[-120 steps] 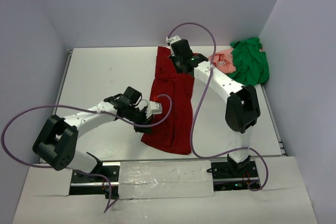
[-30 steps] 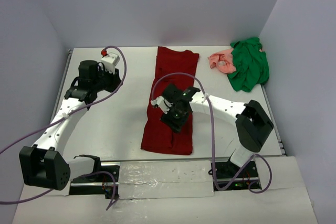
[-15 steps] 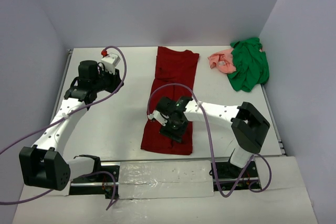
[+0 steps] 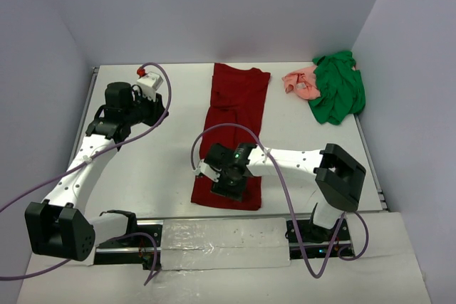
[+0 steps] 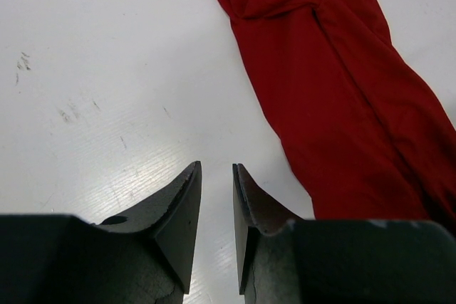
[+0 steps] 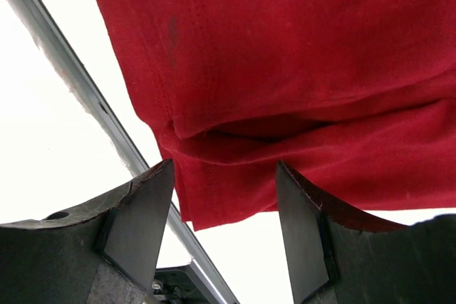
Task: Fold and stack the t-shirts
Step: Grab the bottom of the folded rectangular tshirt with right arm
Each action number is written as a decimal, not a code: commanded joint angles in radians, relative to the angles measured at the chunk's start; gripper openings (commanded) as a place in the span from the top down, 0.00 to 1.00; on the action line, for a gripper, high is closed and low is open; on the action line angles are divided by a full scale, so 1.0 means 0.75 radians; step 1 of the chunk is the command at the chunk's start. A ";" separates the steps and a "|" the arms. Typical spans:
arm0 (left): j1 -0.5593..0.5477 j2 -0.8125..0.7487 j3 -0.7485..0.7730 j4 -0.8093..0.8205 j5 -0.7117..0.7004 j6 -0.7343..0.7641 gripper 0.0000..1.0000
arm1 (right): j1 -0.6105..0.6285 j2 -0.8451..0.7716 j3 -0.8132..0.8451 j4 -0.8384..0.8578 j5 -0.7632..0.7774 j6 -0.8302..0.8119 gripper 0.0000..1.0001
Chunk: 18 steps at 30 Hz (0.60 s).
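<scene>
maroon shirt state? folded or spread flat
Folded, partly: the maroon shirt lies as a long narrow strip, and the right wrist view shows stacked cloth layers at its near end. No crosswise fold yet.

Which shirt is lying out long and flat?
The dark red shirt, stretched out in the middle. The green shirt and the pink shirt sit crumpled together in the far right corner.

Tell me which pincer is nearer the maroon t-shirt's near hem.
Right. The right pincer hangs over the near hem of the maroon t-shirt, jaws open. The left pincer is off to the shirt's left, level with its far half.
</scene>
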 commanded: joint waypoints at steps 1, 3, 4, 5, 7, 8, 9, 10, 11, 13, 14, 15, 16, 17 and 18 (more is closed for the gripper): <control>0.009 -0.034 -0.010 0.002 0.038 0.011 0.67 | 0.011 -0.025 -0.020 0.030 -0.036 -0.007 0.34; 0.007 -0.032 -0.003 -0.002 0.042 0.011 0.67 | 0.012 -0.025 -0.024 0.036 -0.040 -0.003 0.35; 0.007 -0.032 -0.001 -0.006 0.042 0.011 0.67 | 0.014 -0.023 -0.022 0.028 -0.038 -0.007 0.35; 0.007 -0.034 0.001 -0.006 0.044 0.011 0.67 | 0.014 -0.017 -0.022 0.028 -0.030 -0.005 0.35; 0.007 -0.036 0.005 -0.008 0.050 0.013 0.67 | 0.014 -0.015 -0.024 0.032 -0.026 -0.007 0.35; 0.007 -0.036 0.011 -0.014 0.052 0.013 0.67 | 0.014 -0.009 -0.026 0.030 -0.032 -0.007 0.35; 0.007 -0.038 0.013 -0.018 0.052 0.013 0.67 | 0.014 -0.003 -0.024 0.020 -0.050 -0.007 0.35; 0.007 -0.036 0.013 -0.018 0.052 0.013 0.67 | 0.014 0.009 -0.024 0.020 -0.046 -0.003 0.35; 0.007 -0.036 0.013 -0.018 0.052 0.013 0.67 | 0.016 0.015 -0.024 0.022 -0.044 -0.003 0.36; 0.007 -0.036 0.013 -0.018 0.061 0.013 0.67 | 0.014 0.020 -0.034 0.034 -0.050 -0.007 0.37; 0.007 -0.036 0.013 -0.018 0.061 0.011 0.67 | 0.016 0.022 -0.036 0.036 -0.057 -0.005 0.38; 0.007 -0.034 0.013 -0.018 0.061 0.015 0.67 | 0.016 0.022 -0.040 0.036 -0.067 -0.005 0.38; 0.007 -0.036 0.013 -0.018 0.063 0.015 0.67 | 0.016 0.030 -0.041 0.034 -0.075 -0.007 0.39; 0.007 -0.038 0.013 -0.020 0.063 0.015 0.67 | 0.018 0.032 -0.041 0.036 -0.075 -0.005 0.39; 0.007 -0.038 0.013 -0.020 0.063 0.015 0.67 | 0.018 0.034 -0.045 0.038 -0.071 -0.007 0.39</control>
